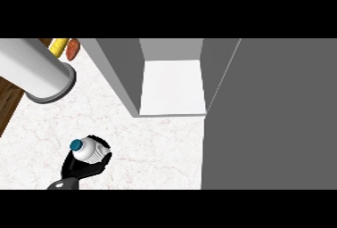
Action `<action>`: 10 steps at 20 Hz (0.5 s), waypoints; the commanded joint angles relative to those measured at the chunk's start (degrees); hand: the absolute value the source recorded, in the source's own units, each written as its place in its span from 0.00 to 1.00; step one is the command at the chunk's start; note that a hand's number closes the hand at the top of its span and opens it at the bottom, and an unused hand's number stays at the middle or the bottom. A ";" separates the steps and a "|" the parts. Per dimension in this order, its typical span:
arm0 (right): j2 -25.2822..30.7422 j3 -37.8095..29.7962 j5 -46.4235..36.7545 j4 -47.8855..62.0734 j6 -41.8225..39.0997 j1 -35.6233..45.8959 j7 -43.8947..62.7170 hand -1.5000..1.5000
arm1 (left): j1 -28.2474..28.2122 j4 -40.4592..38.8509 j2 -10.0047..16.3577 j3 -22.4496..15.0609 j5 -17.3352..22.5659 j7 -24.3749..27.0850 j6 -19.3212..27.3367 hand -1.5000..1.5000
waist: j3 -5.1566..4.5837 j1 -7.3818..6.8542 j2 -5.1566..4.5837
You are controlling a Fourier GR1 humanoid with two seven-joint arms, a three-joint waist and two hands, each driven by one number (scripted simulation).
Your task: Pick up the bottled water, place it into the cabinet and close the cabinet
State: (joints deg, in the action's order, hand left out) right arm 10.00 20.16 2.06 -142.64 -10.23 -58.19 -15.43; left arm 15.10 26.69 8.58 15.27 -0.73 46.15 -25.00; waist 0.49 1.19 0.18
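Note:
The bottled water (91,152), pale with a teal cap, is at the lower left and tilts with its cap pointing up-left. My left hand (74,168) comes up from the lower edge with its black fingers curled round the bottle's body, holding it over the marbled counter (154,151). The grey cabinet (125,75) stands ahead at centre. It is open, and its white shelf floor (172,84) is bare. Its door (270,116) is swung out and fills the right side. The bottle is to the lower left of the opening, well apart from it. My right hand does not show.
A wide pale cylinder (36,67) slants in from the upper left, over the counter. Behind it lie a yellow item (58,44) and an orange one (73,49). A brown wooden strip (8,100) borders the counter's left edge.

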 commanded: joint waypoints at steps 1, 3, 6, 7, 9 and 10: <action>0.24 1.24 -1.35 -4.74 0.74 -0.90 1.62 0.00 | 4.00 -4.66 -0.57 1.35 1.82 2.60 -4.43 1.00 | -0.69 0.52 -0.40; 0.19 0.65 0.59 -6.12 1.66 0.69 5.16 0.00 | 2.63 -4.66 -0.54 -0.74 -0.02 4.64 -5.02 1.00 | -0.68 0.02 -0.51; -0.05 2.02 -1.06 -4.94 1.31 -1.81 1.42 0.00 | -0.04 -3.25 -3.61 -0.19 0.71 8.67 -0.32 1.00 | -0.66 0.34 -0.19; 1.81 -1.26 2.69 -6.87 0.42 -1.61 3.40 0.00 | 1.87 -2.98 -3.13 2.70 3.96 5.28 0.45 1.00 | -0.60 -0.04 -0.24; 0.70 -0.92 2.07 -3.70 1.11 1.58 3.20 0.00 | -0.18 -2.23 -6.34 2.53 3.51 9.95 4.85 1.00 | -0.62 -0.54 -0.37; 1.33 -0.02 0.46 -5.45 0.71 -2.62 1.36 0.00 | -0.17 -0.58 -8.21 3.10 6.25 8.09 7.69 1.00 | -0.56 -0.07 0.13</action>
State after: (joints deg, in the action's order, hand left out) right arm 10.41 20.15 2.02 -142.59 -9.46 -57.89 -15.17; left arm 15.50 26.07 6.67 17.13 2.08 50.07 -20.04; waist 0.69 0.83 0.33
